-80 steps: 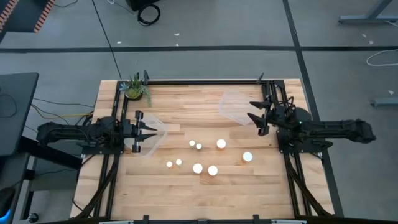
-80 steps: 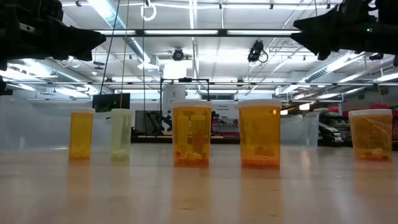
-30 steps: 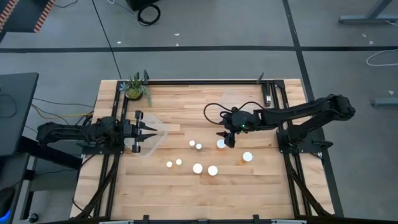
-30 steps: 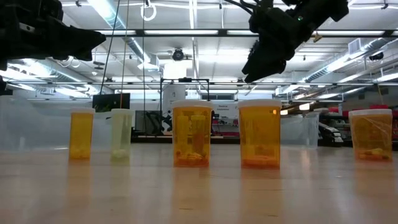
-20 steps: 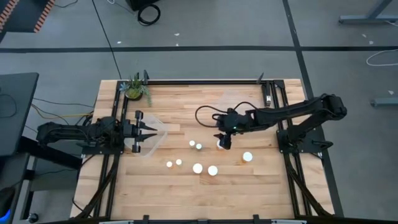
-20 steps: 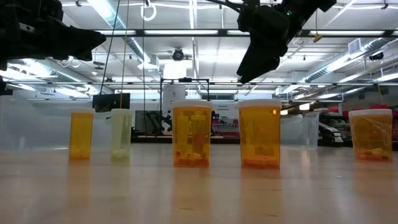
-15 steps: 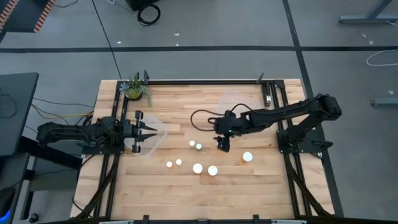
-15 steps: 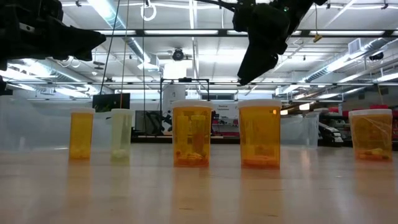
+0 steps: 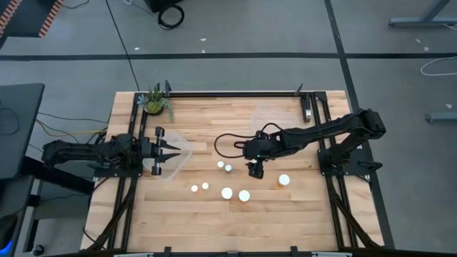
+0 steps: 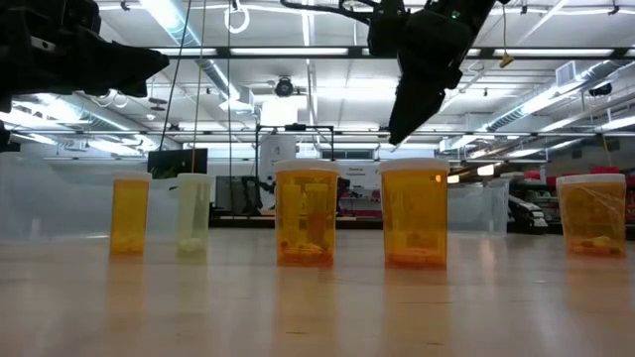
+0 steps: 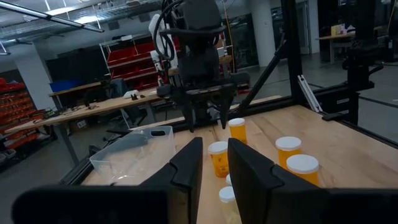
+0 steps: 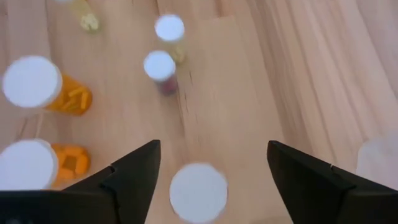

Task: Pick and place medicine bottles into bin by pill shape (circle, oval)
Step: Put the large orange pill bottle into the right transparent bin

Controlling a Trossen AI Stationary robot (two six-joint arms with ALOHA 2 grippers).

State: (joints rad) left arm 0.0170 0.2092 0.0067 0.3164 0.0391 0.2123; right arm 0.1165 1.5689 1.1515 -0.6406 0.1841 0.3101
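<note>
Several medicine bottles with white caps stand upright on their bases in the middle of the wooden table [image 9: 235, 214]. My right gripper [image 9: 255, 170] is open and hangs above one large orange bottle [image 10: 414, 213]. That bottle's white cap [image 12: 199, 193] shows below and between the fingers in the right wrist view, apart from them. Other bottles stand at the left [image 9: 220, 164], right [image 9: 284, 179] and near side [image 9: 227, 193]. My left gripper [image 9: 173, 152] is open and empty at the table's left, over a clear bin [image 9: 182, 146].
A second clear bin [image 9: 268, 118] lies at the far right of the table. A green potted plant [image 9: 155, 102] stands at the far left corner. Black frame rails run along both table sides. Bare wood lies toward the near edge.
My right gripper has gone toward the table's left and near edge, from beside the large bottle to right over it, and stays open. The bottles and my left gripper have kept still.
</note>
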